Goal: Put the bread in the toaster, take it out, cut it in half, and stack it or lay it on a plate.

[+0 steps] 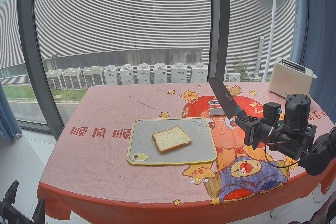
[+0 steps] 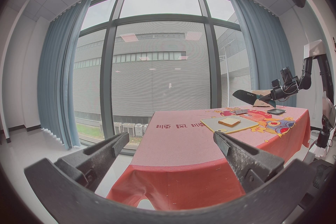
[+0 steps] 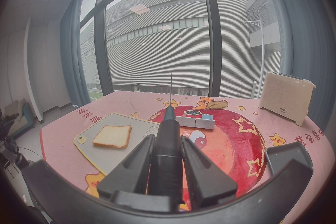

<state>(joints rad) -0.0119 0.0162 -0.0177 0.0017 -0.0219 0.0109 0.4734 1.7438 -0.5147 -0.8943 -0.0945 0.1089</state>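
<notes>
**Knife held above the desk**

Low in the frame, the left end effector (image 2: 170, 137) stands with its fingers wide apart. Right of centre, bread (image 2: 229, 121) lies on a board (image 2: 213, 124) on the desk (image 2: 182, 151). Toward the right edge, the right end effector (image 2: 276, 94) grips a knife (image 2: 246, 96) above the desk.

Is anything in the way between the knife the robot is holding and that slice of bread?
Nothing visible. The right hand holds the black-bladed knife raised beside the grey, yellow-rimmed cutting board, where the square bread slice lies alone.
</notes>
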